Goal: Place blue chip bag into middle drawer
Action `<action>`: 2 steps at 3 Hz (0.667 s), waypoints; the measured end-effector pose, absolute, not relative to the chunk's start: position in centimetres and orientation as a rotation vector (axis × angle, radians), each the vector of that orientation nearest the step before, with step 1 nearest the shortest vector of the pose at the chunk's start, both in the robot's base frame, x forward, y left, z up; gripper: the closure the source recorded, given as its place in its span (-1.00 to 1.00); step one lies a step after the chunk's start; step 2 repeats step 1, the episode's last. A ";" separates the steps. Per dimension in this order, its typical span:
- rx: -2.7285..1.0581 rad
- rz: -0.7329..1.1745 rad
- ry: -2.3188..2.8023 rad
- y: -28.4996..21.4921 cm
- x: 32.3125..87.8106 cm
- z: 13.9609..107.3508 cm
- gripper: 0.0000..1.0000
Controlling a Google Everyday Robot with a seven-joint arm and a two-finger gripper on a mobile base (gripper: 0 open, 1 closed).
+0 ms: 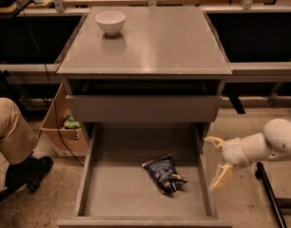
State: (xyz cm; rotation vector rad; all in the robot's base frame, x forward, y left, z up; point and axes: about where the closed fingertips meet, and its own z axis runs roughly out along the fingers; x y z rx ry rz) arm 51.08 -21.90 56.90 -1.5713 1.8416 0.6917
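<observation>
The blue chip bag [163,174] lies crumpled on the floor of the pulled-out middle drawer [112,198], right of its centre. My gripper [216,161] is open and empty. It sits just outside the drawer's right wall, to the right of the bag and apart from it. Its two cream fingers [222,177] are spread wide, one above the other.
A white bowl [110,22] stands on the cabinet top at the back left. A drawer with a plain grey front [143,108] sits above the open one. A cardboard box [64,127] and a person's leg and shoe [14,144] are at the left.
</observation>
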 end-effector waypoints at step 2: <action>-1.577 0.670 1.839 -22.1 51.2 57.8 -1.00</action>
